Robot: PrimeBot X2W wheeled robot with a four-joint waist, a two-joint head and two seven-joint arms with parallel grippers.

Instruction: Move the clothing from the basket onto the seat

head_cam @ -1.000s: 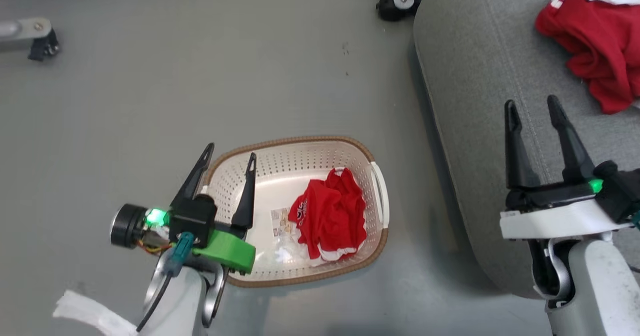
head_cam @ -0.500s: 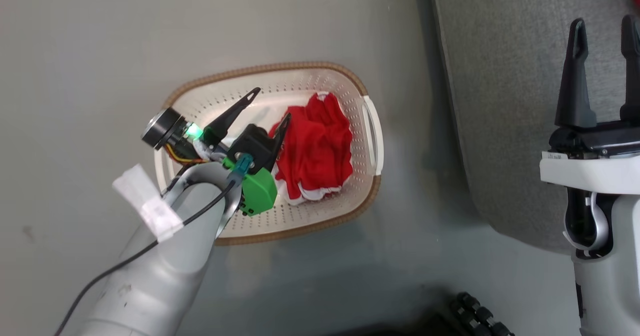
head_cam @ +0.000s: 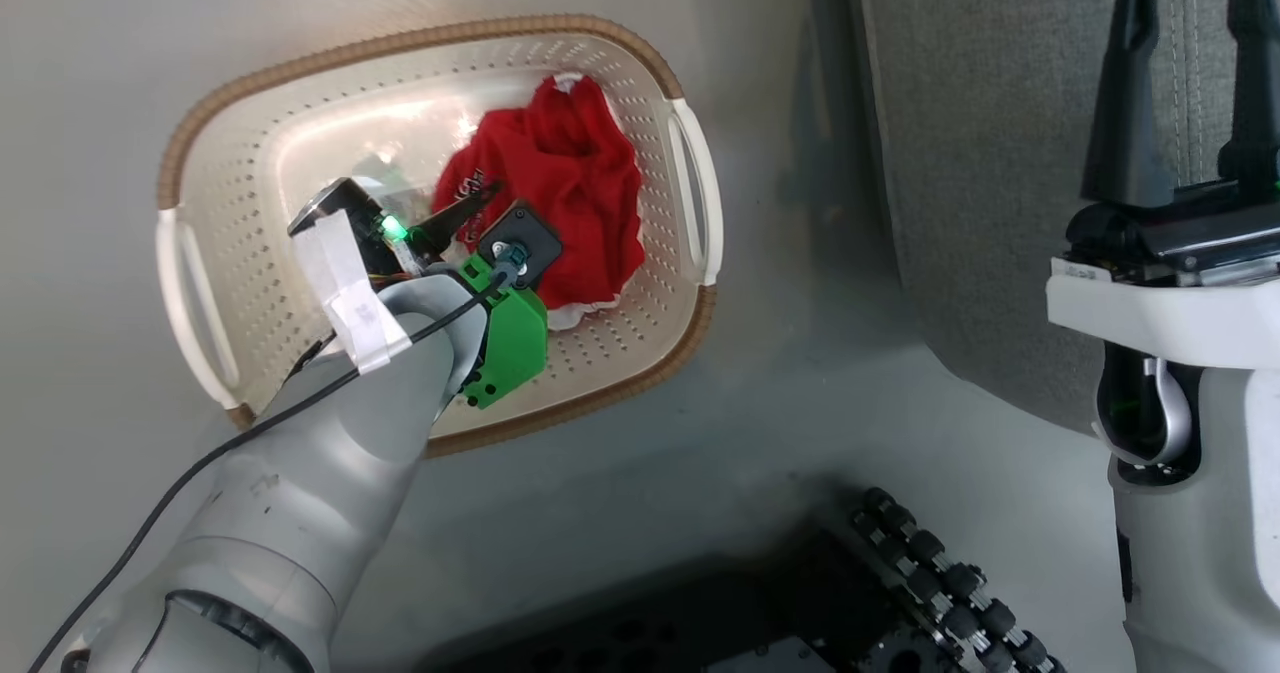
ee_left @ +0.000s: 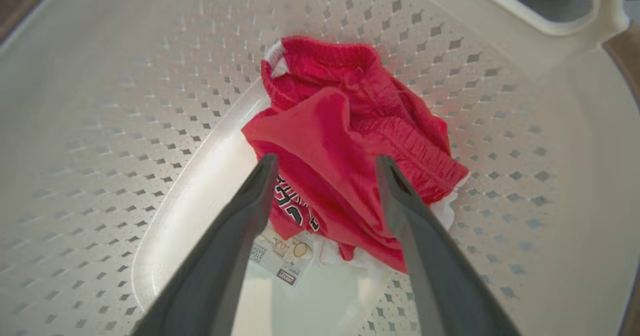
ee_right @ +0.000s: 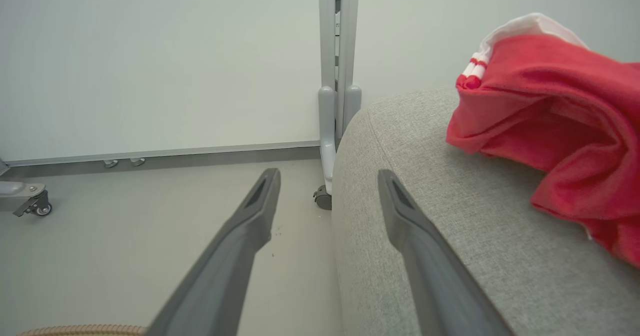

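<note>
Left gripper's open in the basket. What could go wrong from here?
1. The left gripper frames just one raised fold of the red garment; closing may pinch a thin layer that slips out.
2. The paper label lies tucked under the garment's edge and might get lifted along.
3. Pushing deeper could jab the basket floor and shove it.

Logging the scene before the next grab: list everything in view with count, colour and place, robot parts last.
basket: one, cream-white with brown rim, on the floor left of the seat
garment in basket: one, red with white trim, in its right half
garment on seat: one, red with white trim, on its top
seat: one, grey fabric, right of the basket
label: one, white, on the basket floor at the garment's edge
frame post: one, grey metal, on the floor beyond the seat
left jaws: one pair, dark, open, inside the basket over the garment
right jaws: one pair, dark, open and empty, at the seat's edge
</note>
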